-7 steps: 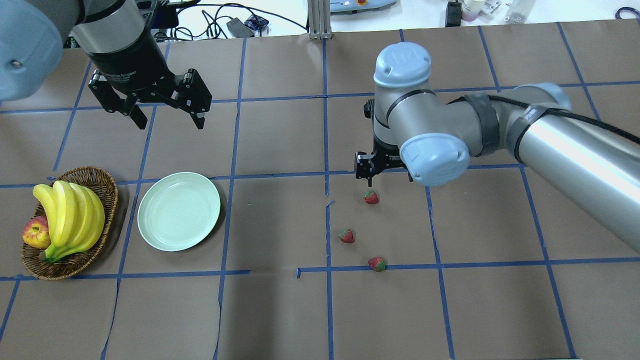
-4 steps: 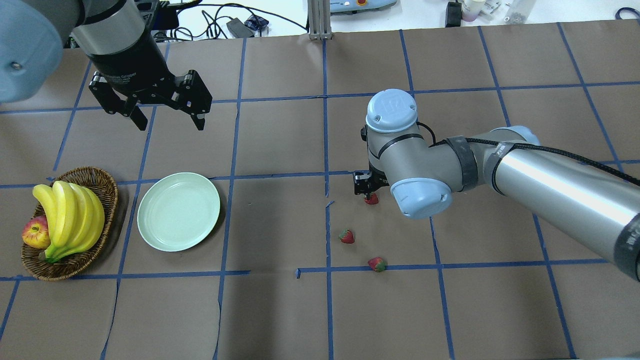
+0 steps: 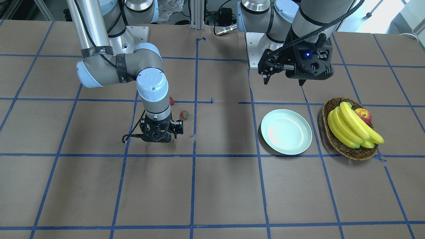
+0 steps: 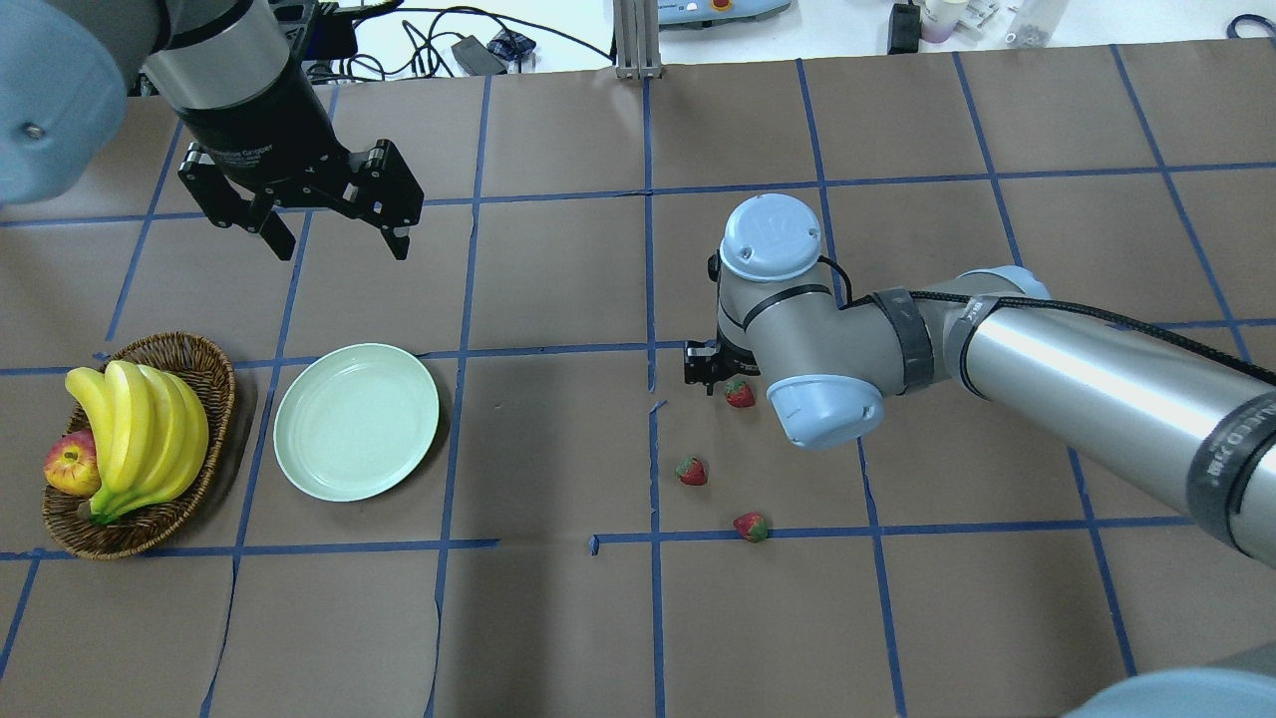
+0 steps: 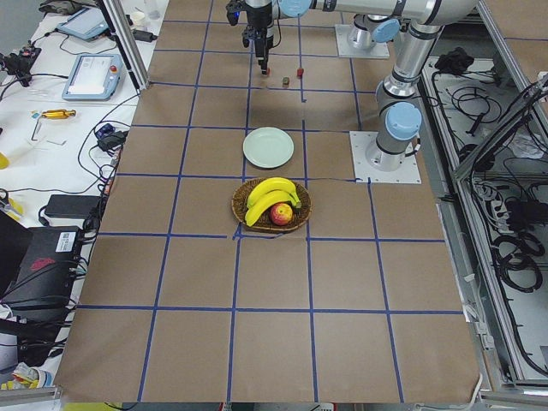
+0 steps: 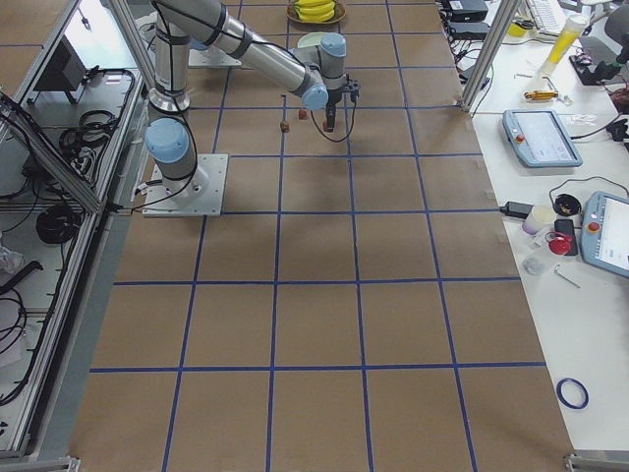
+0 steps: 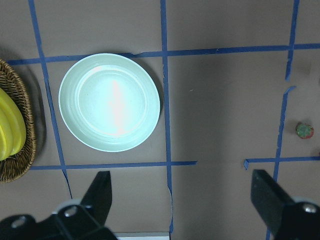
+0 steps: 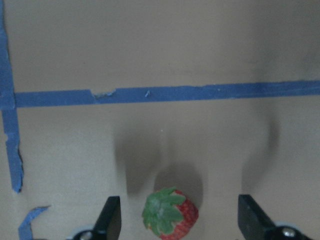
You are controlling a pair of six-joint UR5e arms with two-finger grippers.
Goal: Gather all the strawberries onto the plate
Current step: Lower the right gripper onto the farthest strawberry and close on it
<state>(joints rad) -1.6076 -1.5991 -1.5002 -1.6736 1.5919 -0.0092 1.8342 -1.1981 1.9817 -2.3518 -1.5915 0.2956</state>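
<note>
Three red strawberries lie on the brown table to the right of centre: one far, one in the middle and one near. My right gripper is open and low over the table. The far strawberry sits between its fingers, touching neither. The pale green plate lies empty on the left. High above and behind the plate, my left gripper hangs open and holds nothing. In the left wrist view the plate is below and a strawberry sits at the right edge.
A wicker basket with bananas and an apple stands just left of the plate. Blue tape lines cross the brown table cover. Cables and devices lie beyond the far table edge.
My right arm has come down and slightly left, so its open gripper now straddles the far strawberry. The left arm, plate and other strawberries have not moved.
</note>
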